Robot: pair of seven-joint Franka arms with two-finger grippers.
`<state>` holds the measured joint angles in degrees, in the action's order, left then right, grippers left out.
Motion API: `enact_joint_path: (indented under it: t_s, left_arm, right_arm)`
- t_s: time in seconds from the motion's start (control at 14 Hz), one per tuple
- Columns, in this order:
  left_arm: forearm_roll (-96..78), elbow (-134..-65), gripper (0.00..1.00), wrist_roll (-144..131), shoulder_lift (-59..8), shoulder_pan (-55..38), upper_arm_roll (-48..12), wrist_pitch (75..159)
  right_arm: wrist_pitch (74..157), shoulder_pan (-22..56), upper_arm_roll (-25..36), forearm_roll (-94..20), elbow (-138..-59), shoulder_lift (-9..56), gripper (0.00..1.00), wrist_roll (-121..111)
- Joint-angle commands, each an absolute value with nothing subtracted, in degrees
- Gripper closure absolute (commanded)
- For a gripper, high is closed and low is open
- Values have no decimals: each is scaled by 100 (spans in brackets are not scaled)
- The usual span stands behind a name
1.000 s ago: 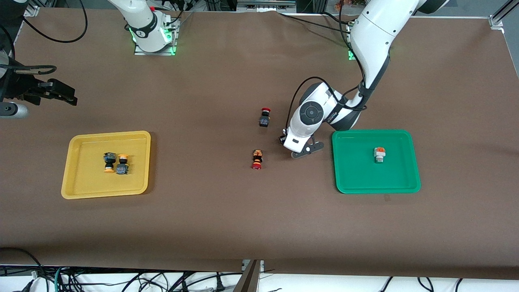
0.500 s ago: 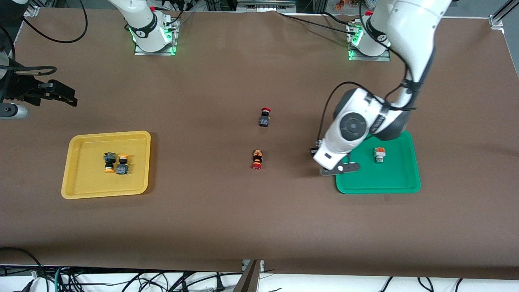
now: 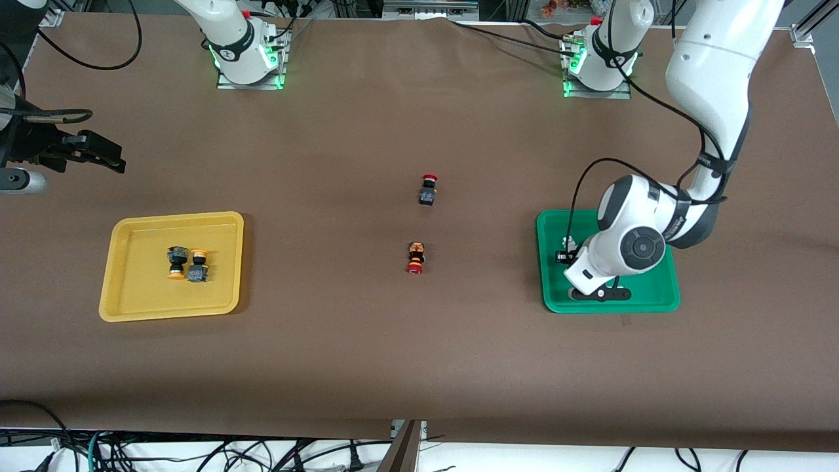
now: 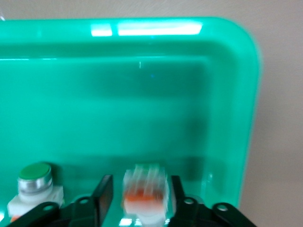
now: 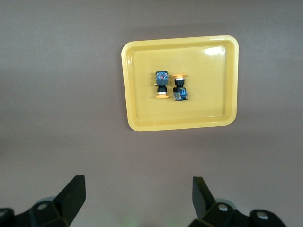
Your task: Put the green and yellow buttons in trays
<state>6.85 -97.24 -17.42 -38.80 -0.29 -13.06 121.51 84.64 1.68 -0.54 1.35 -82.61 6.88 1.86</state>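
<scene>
A: What are the left gripper's (image 4: 144, 198) fingers doing?

B: They are opening and letting go of a white button (image 4: 146, 193) with an orange patch, one dark finger (image 4: 103, 195) on each side, over the green tray (image 3: 662, 298). The gap is a little wider than the button. That button is blurred, so I cannot tell if it touches the tray floor.

A: Which way does it point?

B: Its long axis seems to run along the fingers, the orange band toward the gripper body. I cannot tell more.

A: Anything else in that tray?

B: A second white button (image 4: 34, 189) lies just beside the one being let go, with its green cap (image 4: 34, 172) showing in the left wrist view.

A: And the right gripper (image 5: 137, 196)?

B: Spread wide, holding nothing, waiting high over the table (image 3: 367, 354) near the yellow tray (image 3: 124, 308), at the right arm's end.

A: What lies in the yellow tray?

B: Two dark buttons, side by side and nearly touching near its middle, long axes both running toward the front camera. The first dark button (image 3: 175, 261) has its orange-yellow cap nearer that camera; the second dark button (image 3: 198, 264) has its cap farther away.

A: The rest of the scene?

B: A brown mat covers the table. Between the trays, well apart from both, lie a red-capped button (image 3: 427, 189) with a dark body and, nearer the camera, a red-capped button with an orange body (image 3: 415, 257). Cables hang below the table's near edge.
</scene>
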Motion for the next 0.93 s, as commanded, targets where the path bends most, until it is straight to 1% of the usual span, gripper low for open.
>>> enact_joint_path:
  t_s: [0.0, 0.07, 0.14, 0.29, 0.36, 0.5, 0.64, 0.79, 0.86]
  left_arm:
    - [642, -9545, 0, -1652, -3850, 26, -1397, 12076]
    - [468, -9397, 0, -1661, -3797, 35, -1397, 11954]
    - [301, -9178, 0, -1644, -3692, 44, -1397, 11631]
    - [272, -8467, 0, -1582, -3525, 123, -1406, 10596]
    - [272, -8133, 0, -1434, -3324, 97, -1406, 10060]
    - [273, -7614, 0, -1310, -2885, 62, -1406, 9486]
    - [272, -7419, 0, -1310, -2454, 105, -1415, 9159]
    - [281, -7418, 0, -1266, -2050, 114, -1406, 8844]
    - [342, -7418, 0, -1144, -1952, 114, -1424, 8685]
  right_arm:
    - [8464, 158, -79, 220, -8218, 694, 0, 150]
    - [8464, 158, -79, 228, -8218, 694, 0, 158]
    - [8464, 158, -79, 220, -8209, 694, 0, 150]
    - [8464, 158, -79, 220, -8218, 694, 0, 158]
    - [8464, 158, -79, 220, -8218, 694, 0, 158]
    - [8464, 158, -79, 228, -8209, 694, 0, 150]
    - [8464, 158, -79, 228, -8209, 694, 0, 158]
    - [8464, 158, -79, 228, -8218, 694, 0, 150]
    - [8464, 150, -79, 229, -8209, 694, 0, 149]
